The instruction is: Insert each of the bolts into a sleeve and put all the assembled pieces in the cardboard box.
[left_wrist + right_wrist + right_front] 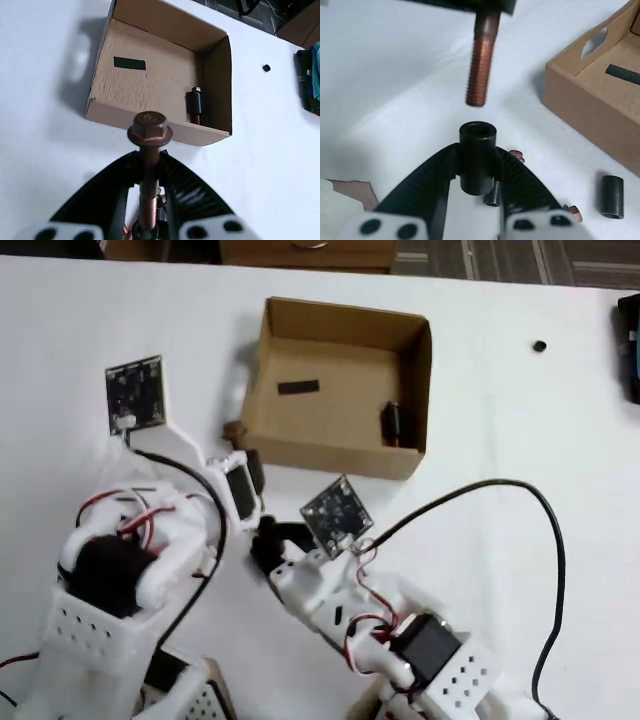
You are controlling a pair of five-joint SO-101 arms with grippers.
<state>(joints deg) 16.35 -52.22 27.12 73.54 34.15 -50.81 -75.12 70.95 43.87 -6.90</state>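
High view: a cardboard box (330,445) sits at the far centre of the worktop (500,420), with one assembled piece (391,423) lying by its right wall.

Left wrist view: the left gripper (149,157) has its jaws clenched on a copper bolt (150,131), head toward the box.

Right wrist view: the right gripper (477,150) has its jaws grasping a black sleeve (478,135). The bolt's threaded tip hangs just off its open end, not touching. A spare sleeve (612,196) lies near the box.
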